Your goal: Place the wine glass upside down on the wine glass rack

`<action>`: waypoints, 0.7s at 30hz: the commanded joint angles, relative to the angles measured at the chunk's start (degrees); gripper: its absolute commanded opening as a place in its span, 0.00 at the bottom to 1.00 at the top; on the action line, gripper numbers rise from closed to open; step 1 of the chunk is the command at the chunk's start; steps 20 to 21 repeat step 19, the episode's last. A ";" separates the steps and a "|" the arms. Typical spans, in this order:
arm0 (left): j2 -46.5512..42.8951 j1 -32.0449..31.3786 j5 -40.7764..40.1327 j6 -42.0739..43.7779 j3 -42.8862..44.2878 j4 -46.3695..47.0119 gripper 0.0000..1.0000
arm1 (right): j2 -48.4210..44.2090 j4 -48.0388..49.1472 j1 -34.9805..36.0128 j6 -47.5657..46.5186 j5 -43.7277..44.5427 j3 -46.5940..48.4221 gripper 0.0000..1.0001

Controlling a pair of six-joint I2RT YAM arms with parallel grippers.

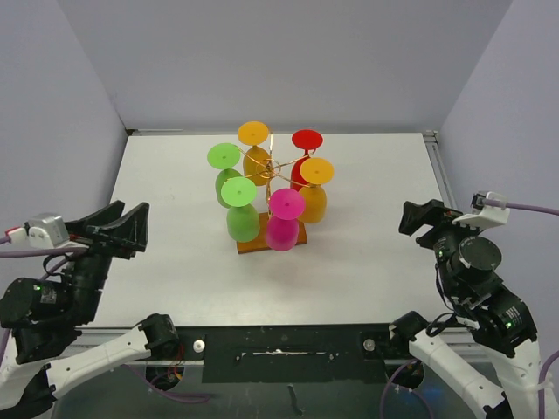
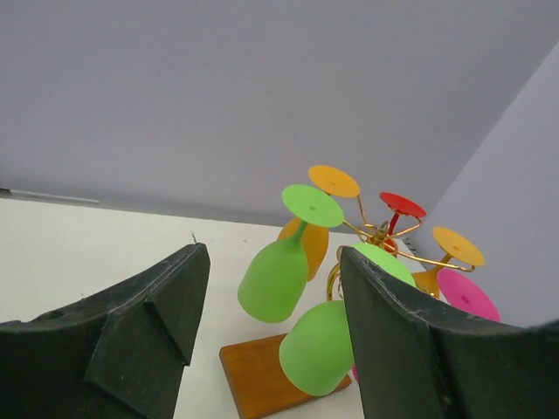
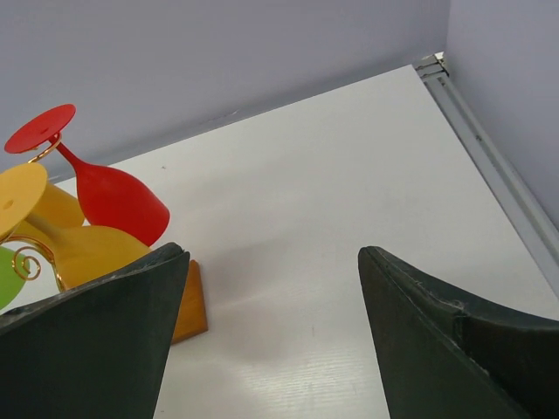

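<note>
The wine glass rack (image 1: 272, 166), thin gold wire on a brown wooden base (image 1: 248, 245), stands mid-table. Several plastic wine glasses hang upside down on it: two green (image 1: 241, 218), two orange (image 1: 314, 201), one red (image 1: 307, 140), one pink (image 1: 283, 230). My left gripper (image 1: 135, 229) is open and empty, left of the rack and apart from it. My right gripper (image 1: 422, 218) is open and empty at the right. In the left wrist view the green glasses (image 2: 278, 278) show between the fingers (image 2: 393, 332). The right wrist view shows the red glass (image 3: 113, 199) and the base corner (image 3: 190, 305).
The white table (image 1: 367, 262) has a metal rail (image 1: 437, 166) along its right edge, which also shows in the right wrist view (image 3: 480, 140). Grey walls enclose the back and both sides.
</note>
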 commanded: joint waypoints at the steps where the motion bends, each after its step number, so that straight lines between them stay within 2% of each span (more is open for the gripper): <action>1: -1.32 0.57 3.89 2.81 5.54 -4.70 0.61 | -1.09 -0.05 -0.38 -4.73 3.98 3.29 0.80; 13: -2.22 5.66 6.51 4.66 9.42 -7.09 0.62 | -0.67 -0.63 -0.33 -4.49 5.27 4.13 0.80; 21: -2.00 5.99 4.65 3.60 9.76 -8.55 0.62 | -0.54 -0.46 -0.28 -4.07 5.00 4.05 0.80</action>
